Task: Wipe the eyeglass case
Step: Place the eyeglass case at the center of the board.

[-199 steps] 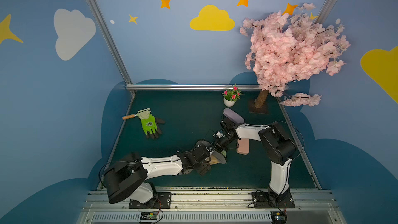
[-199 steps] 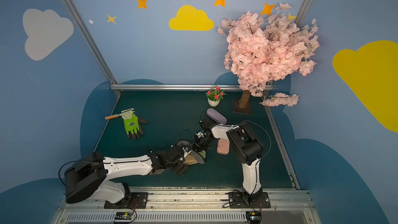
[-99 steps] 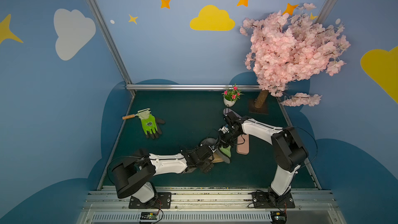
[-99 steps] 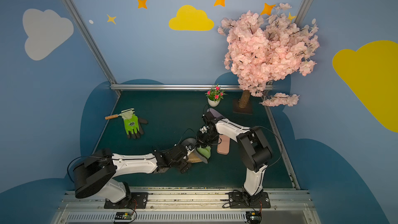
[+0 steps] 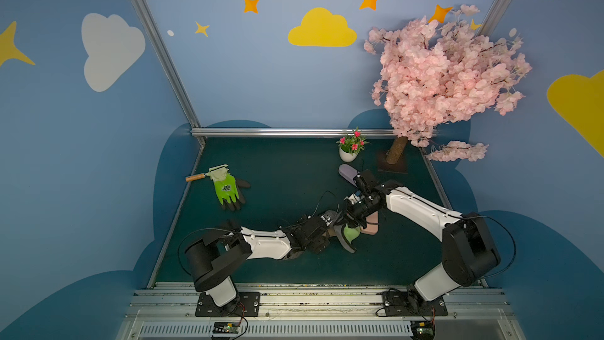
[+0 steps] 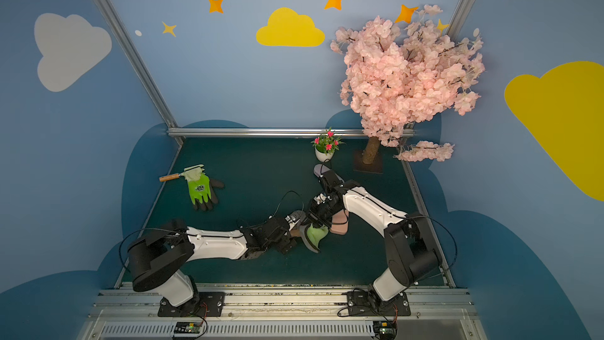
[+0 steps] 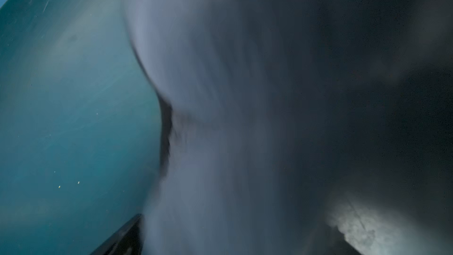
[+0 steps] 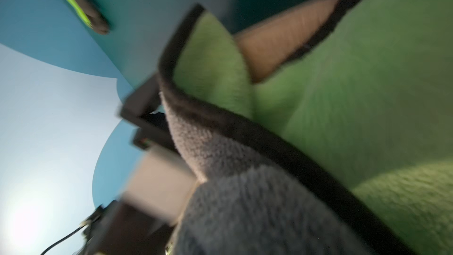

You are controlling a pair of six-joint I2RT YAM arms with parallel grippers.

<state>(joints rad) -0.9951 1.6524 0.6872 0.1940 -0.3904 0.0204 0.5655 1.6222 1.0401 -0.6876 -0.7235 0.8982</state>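
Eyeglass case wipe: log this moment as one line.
phase: wipe | left gripper: holds eyeglass case | right gripper: shut on green-grey cloth, cloth against case

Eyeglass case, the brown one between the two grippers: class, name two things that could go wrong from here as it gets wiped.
1. The right gripper holds the green-grey cloth against the brown case at the tip of the left gripper. Whether the left gripper actually clamps the case is hidden, so a push might slide it away.
2. The pink case lies right beside the cloth, under the right arm; a wide stroke could knock it.
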